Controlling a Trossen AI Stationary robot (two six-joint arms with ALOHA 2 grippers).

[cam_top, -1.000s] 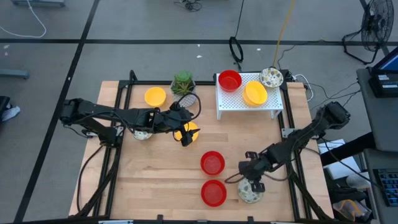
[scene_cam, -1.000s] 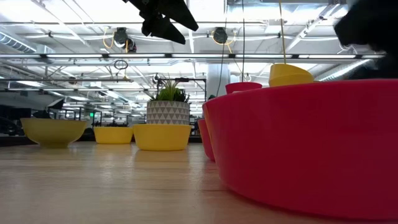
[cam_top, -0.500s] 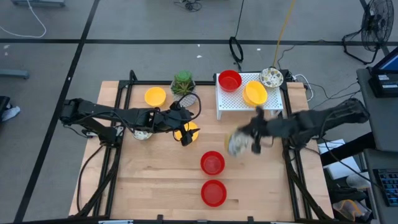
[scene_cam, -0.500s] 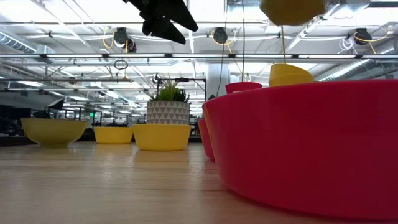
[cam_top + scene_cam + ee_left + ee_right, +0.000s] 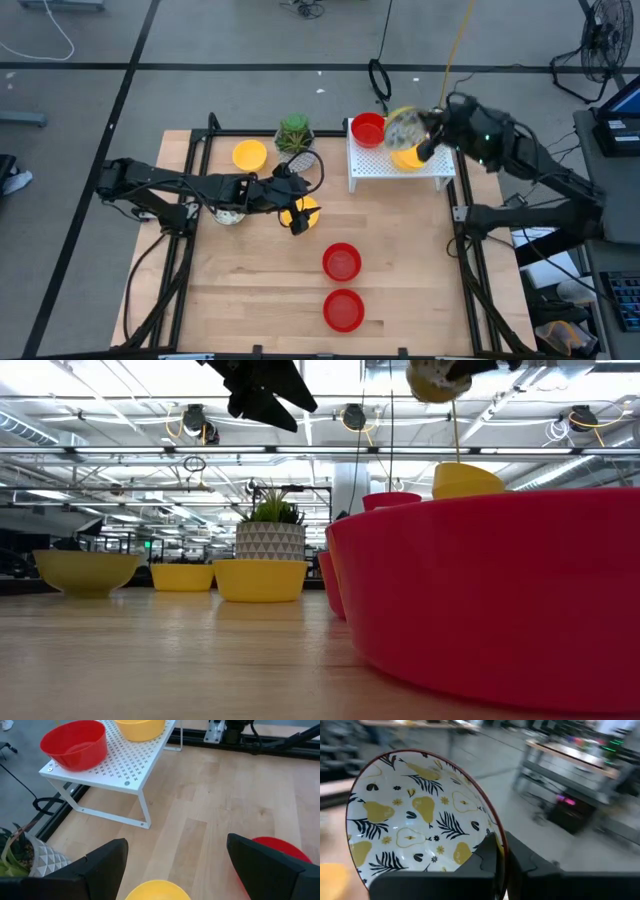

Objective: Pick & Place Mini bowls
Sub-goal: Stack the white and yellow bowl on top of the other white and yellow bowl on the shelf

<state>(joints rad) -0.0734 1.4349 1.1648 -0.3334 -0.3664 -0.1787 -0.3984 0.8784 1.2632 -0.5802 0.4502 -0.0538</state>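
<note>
Left gripper (image 5: 297,207) wide open, hovering over plain yellow bowl (image 5: 300,212) | right gripper (image 5: 428,135) clamped on speckled cream bowl (image 5: 404,128), carried up from near table edge, now above white perforated rack (image 5: 372,160) | several bowls racked, reds, yellows left.

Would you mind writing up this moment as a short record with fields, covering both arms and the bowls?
right end effector: shut on the patterned bowl, carried in the air over the white rack
left end effector: open, above a yellow bowl on the table
on rack: red bowl, yellow bowl
on table: two red bowls near the front, another yellow bowl beside the plant pot
table: light wood
</note>
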